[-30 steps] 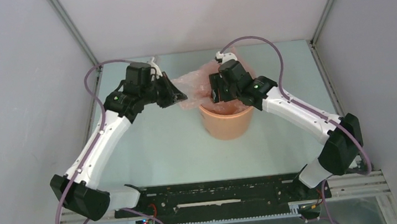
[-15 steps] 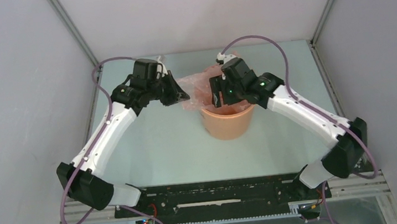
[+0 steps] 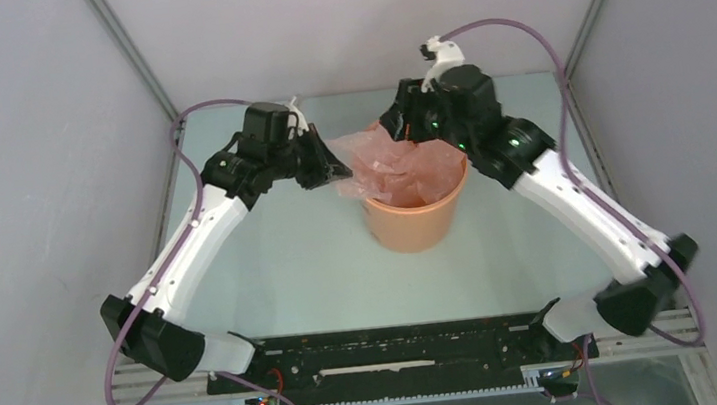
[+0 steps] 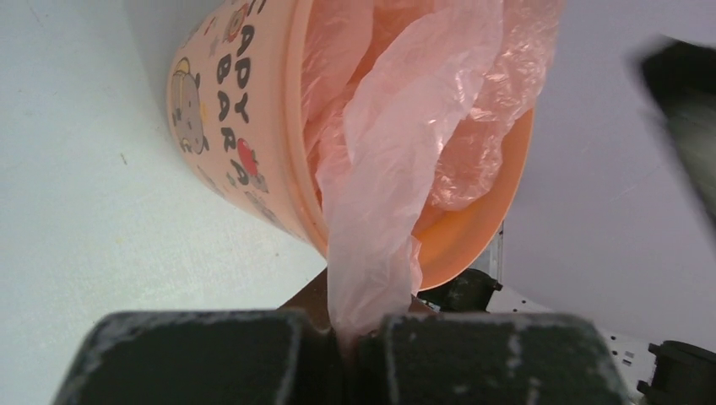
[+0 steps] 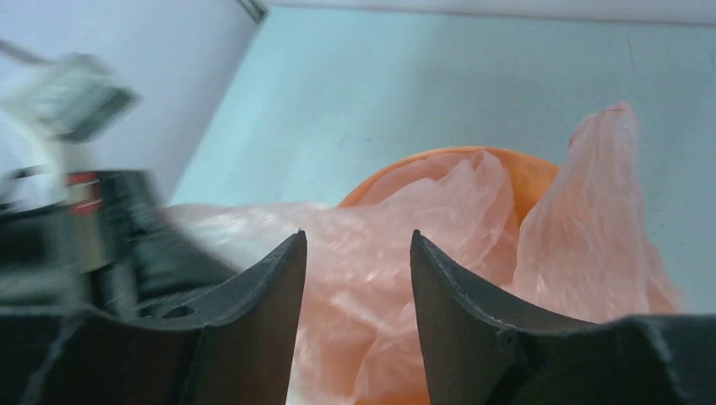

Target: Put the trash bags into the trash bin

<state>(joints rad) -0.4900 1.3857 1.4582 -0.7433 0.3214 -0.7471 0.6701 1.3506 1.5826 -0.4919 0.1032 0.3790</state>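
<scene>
The orange-tan trash bin (image 3: 414,221) stands mid-table; cartoon print shows on its side in the left wrist view (image 4: 228,143). The pale-pink trash bag (image 3: 396,168) lies crumpled in and over the bin's mouth, spilling past the left rim. My left gripper (image 3: 331,172) is left of the bin, shut on a corner of the bag (image 4: 380,202). My right gripper (image 3: 397,128) hovers above the bin's far rim, jaws open and empty, with the bag (image 5: 439,228) below its fingertips (image 5: 291,253).
The pale green table (image 3: 290,260) is enclosed by grey walls on the left, back and right. The arm bases and a black rail (image 3: 390,350) sit along the near edge.
My right gripper has let go and lifted out of the bin. My left gripper has shifted slightly right with the bag corner. The bag now covers more of the bin's mouth.
</scene>
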